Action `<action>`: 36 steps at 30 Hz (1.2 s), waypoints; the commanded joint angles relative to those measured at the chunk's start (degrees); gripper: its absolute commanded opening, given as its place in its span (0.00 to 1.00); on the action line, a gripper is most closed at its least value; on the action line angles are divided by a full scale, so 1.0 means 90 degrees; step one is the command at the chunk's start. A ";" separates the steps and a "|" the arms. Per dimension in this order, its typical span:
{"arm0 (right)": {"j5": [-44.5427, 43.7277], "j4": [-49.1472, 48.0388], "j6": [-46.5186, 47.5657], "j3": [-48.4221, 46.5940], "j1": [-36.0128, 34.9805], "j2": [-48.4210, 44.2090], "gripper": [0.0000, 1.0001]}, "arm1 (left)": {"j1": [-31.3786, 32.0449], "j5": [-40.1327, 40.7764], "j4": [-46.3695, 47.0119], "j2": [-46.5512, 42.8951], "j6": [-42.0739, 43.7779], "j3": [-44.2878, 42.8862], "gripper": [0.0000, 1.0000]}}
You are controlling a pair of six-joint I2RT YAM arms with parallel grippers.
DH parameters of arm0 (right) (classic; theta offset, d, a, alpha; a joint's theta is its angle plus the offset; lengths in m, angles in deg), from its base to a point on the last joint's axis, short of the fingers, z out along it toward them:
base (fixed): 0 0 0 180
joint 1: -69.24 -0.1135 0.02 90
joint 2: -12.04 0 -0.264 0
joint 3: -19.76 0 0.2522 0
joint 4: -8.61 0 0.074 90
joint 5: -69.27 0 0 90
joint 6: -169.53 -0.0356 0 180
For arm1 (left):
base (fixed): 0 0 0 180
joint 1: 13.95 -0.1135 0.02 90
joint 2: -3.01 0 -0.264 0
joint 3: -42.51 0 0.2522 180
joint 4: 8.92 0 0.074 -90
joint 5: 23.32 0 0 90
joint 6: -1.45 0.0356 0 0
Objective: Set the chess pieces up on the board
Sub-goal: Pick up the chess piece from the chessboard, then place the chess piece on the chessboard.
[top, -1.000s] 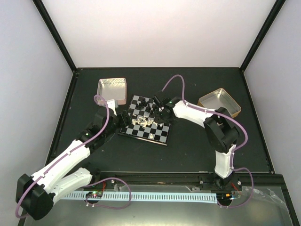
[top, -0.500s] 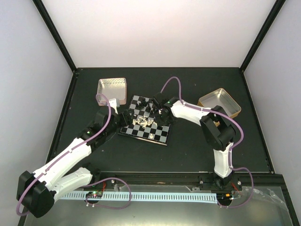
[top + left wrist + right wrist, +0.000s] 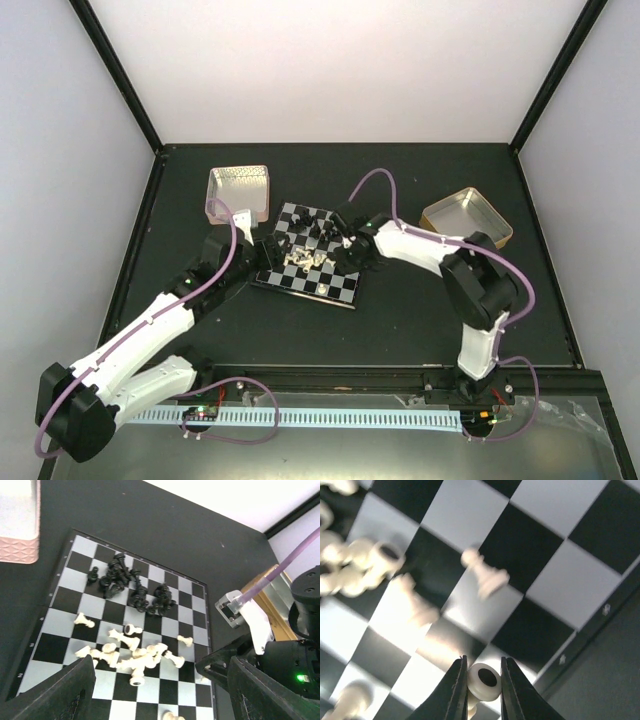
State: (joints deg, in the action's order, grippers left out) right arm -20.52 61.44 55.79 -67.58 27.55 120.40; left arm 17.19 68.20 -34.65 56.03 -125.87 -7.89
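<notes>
The board [image 3: 340, 290] lies mid-table, tilted, and also shows in the left wrist view [image 3: 65, 625]. Black chess pieces [image 3: 132, 587] lie heaped on its far part, and cream-white pieces [image 3: 132, 655] lie scattered nearer. My right gripper [image 3: 484, 680] is shut on a cream-white piece [image 3: 487, 685], whose round base faces the camera, just above a light square near the board's edge [image 3: 555, 585]. In the top view it [image 3: 350, 255] is over the board's right side. A loose cream pawn [image 3: 485, 575] lies beyond it. My left gripper [image 3: 160, 695] is open and empty over the board's left edge [image 3: 262, 252].
A pink tin [image 3: 238, 190] stands at the back left of the board, also seen in the left wrist view [image 3: 17, 520]. A gold tin [image 3: 467, 218] stands to the right. The right arm [image 3: 260, 630] reaches over the board's right edge.
My right gripper has moved a little toward the near right part of the board with the cream-white piece. The left arm has hardly moved.
</notes>
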 commanded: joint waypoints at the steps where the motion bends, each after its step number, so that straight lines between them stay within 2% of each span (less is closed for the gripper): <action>1: 0.0755 -0.0449 -0.0469 0.0504 0.0059 -0.1089 0.14 | 0.0008 -0.0689 0.0697 -0.0022 0.0272 -0.0073 0.74; 4: 0.1418 -0.1104 -0.1233 0.0997 0.0108 -0.1754 0.14 | 0.0104 -0.1054 0.1272 -0.0102 0.0401 0.0212 0.73; 9: 0.2529 -0.2690 -0.3033 0.1683 0.0117 -0.2639 0.15 | 0.0517 -0.1127 0.1808 -0.0065 0.0697 0.0478 0.68; 14: 0.2974 -0.4344 -0.5208 0.2463 0.0132 -0.3281 0.16 | 0.1322 -0.1110 0.2305 0.0048 0.1253 0.0657 0.64; 17: 0.3228 -0.4939 -0.6173 0.2683 0.0138 -0.3345 0.15 | 0.1786 -0.0666 0.2615 0.0142 0.1519 0.0803 0.63; 23: 0.3586 -0.5429 -0.6892 0.3010 0.0136 -0.3413 0.15 | 0.2013 -0.0133 0.2739 0.0389 0.1575 0.0757 0.50; 31: 0.3827 -0.5564 -0.7040 0.3218 0.0136 -0.3530 0.15 | 0.2058 0.0053 0.3024 0.0402 0.1886 0.0819 0.34; 36: 0.3945 -0.5629 -0.7051 0.3237 0.0136 -0.3497 0.15 | 0.2113 0.0036 0.3056 0.0470 0.2062 0.0781 0.14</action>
State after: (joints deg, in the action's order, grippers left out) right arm 12.06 12.70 -6.62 -38.86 28.91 89.88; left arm 35.33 67.74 -10.76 59.74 -109.83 -0.68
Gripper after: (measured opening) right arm 0.147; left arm 0.206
